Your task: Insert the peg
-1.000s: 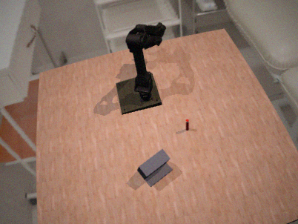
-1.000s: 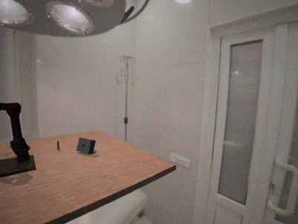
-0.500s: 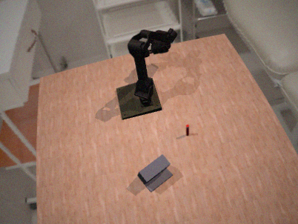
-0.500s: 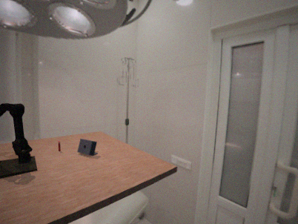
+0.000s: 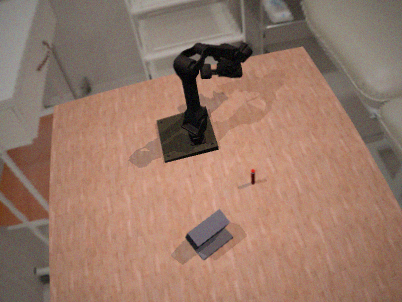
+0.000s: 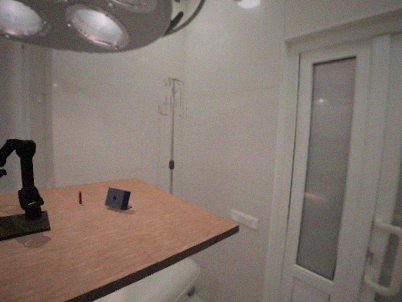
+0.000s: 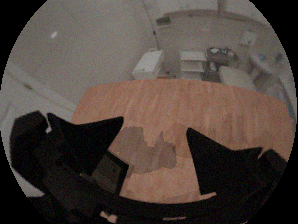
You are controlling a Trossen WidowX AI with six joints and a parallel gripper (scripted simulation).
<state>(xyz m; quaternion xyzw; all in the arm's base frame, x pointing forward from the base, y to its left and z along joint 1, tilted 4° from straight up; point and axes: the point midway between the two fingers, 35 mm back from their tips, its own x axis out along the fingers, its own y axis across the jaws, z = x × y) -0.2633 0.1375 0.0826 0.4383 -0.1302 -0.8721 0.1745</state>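
A small red peg (image 5: 253,176) (image 6: 80,197) stands upright on the wooden table (image 5: 100,210) (image 6: 130,240), to the right in front of the arm's base. A grey sloped panel (image 5: 207,229) (image 6: 118,198) sits nearer the table's front edge; its face shows a dark hole in the exterior view. My gripper (image 5: 246,50) (image 7: 154,125) is open and empty. It is held high above the far part of the table, well away from the peg and the panel. The wrist view shows neither peg nor panel.
The arm's black base plate (image 5: 172,145) (image 6: 20,225) lies on the table behind the peg. White shelves (image 5: 190,25) stand beyond the far table edge. A white padded bench (image 5: 360,45) runs along the right side.
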